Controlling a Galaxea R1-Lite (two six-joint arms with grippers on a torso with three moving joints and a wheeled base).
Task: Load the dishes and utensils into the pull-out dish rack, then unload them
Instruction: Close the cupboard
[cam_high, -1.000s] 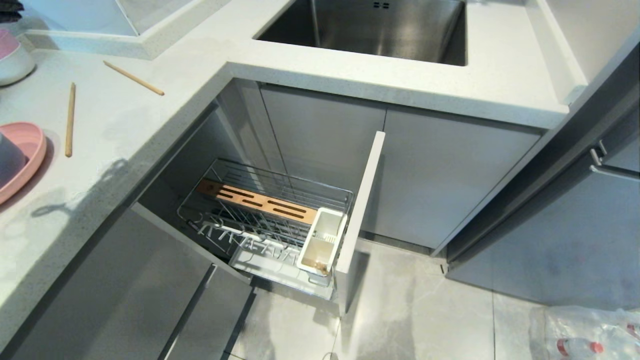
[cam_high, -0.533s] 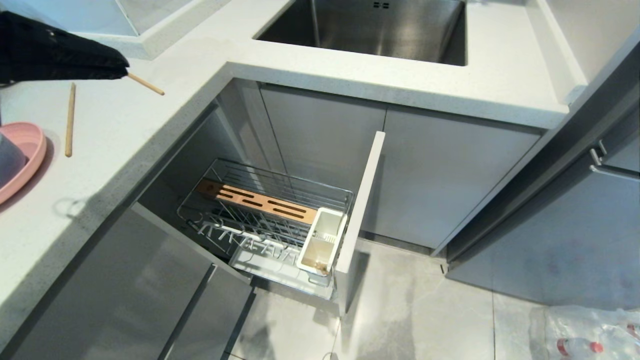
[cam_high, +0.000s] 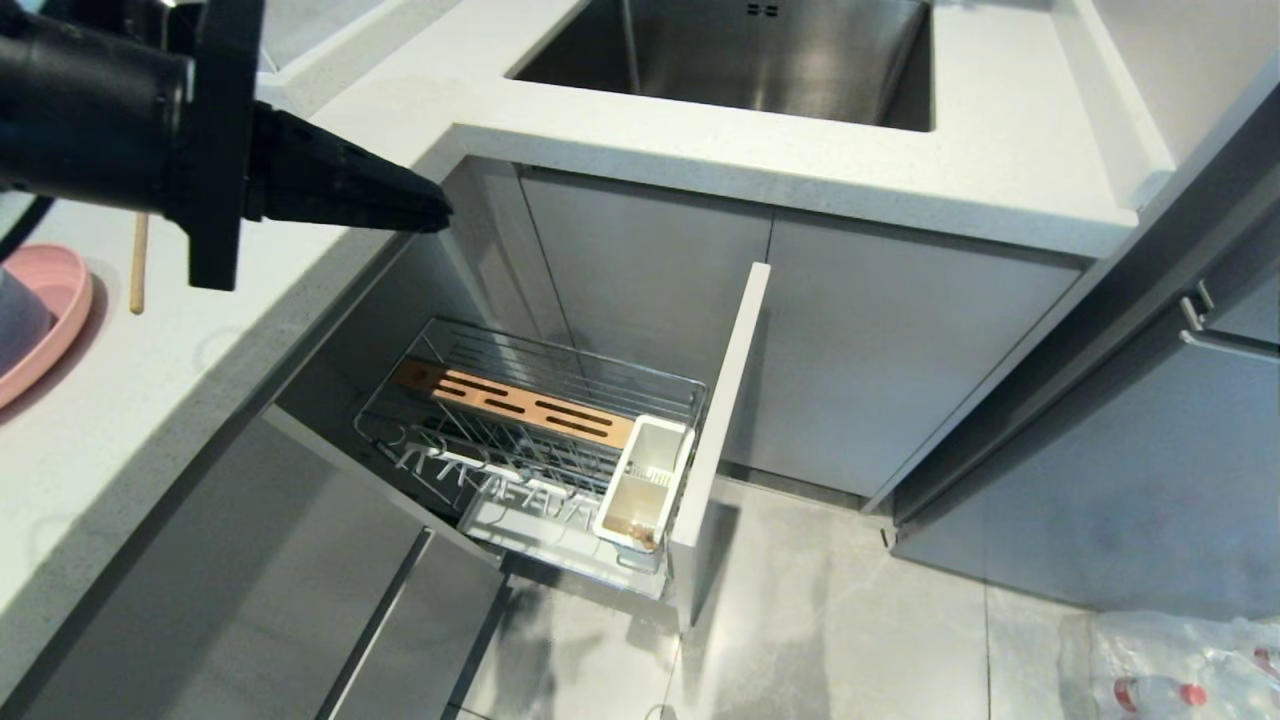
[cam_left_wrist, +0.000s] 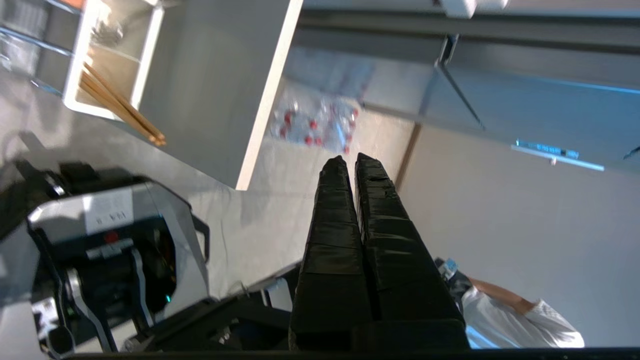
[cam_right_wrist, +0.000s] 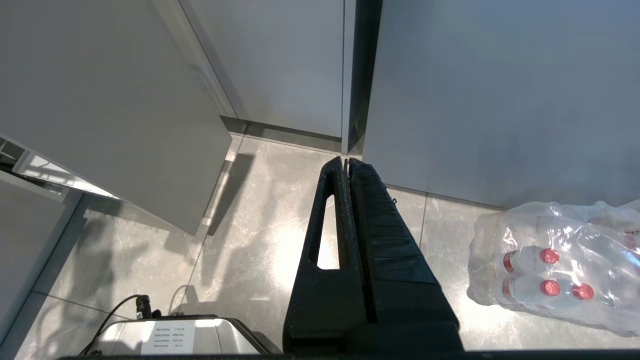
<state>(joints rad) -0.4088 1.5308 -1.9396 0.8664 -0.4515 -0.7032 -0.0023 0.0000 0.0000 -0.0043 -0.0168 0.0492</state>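
Observation:
The pull-out dish rack (cam_high: 530, 425) stands drawn out below the counter, with a white caddy (cam_high: 645, 480) behind its grey front panel (cam_high: 722, 420). A pink plate (cam_high: 62, 300) at the counter's left edge bears a pale bowl (cam_high: 15, 322). Beside it lies one chopstick (cam_high: 138, 268); the other is hidden under my left arm. My left gripper (cam_high: 438, 212) (cam_left_wrist: 350, 160) is shut and empty, and it points past the counter's edge above the rack's opening. Wooden sticks (cam_left_wrist: 120, 107) show across the caddy (cam_left_wrist: 75, 75); I cannot tell whether they stand in it. My right gripper (cam_right_wrist: 346, 161) hangs shut over the floor.
A steel sink (cam_high: 740, 55) is sunk into the counter behind the rack. Grey cabinet fronts (cam_high: 880, 350) flank the opening. A pack of water bottles (cam_right_wrist: 555, 265) lies on the floor at the right. A person's sleeve (cam_left_wrist: 505, 315) shows in the left wrist view.
My left arm has come into the head view from the upper left and swung right across the counter. It now covers the farther chopstick. The rack and dishes have not moved.

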